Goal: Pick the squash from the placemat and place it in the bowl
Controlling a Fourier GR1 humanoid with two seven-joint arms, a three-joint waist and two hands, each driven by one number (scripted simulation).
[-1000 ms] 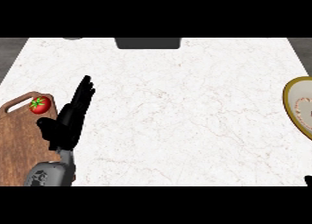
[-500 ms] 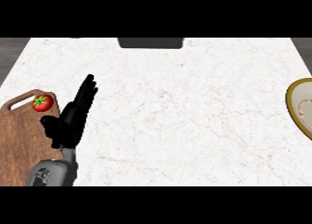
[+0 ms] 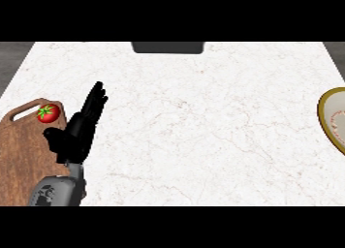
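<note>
The left hand [image 3: 79, 128] hangs over the tabletop [image 3: 204, 121] with fingers straight and released, holding nothing, its tips pointing toward twelve o'clock. Just at its nine-to-ten o'clock lies a small red fruit with a green stem [image 3: 48, 113]; it looks more like a tomato than a squash, and it is not the thing to pick. It rests near the top corner of a wooden board [image 3: 14, 164], which is not the placemat. The bowl [image 3: 336, 121] sits well apart at the view's three o'clock edge, partly cut off. The right hand does not show.

To do the task well, I judge the left hand should stay still while the right hand brings the squash to the bowl. The fruit is round and may roll, so the left fingers should keep off it.
</note>
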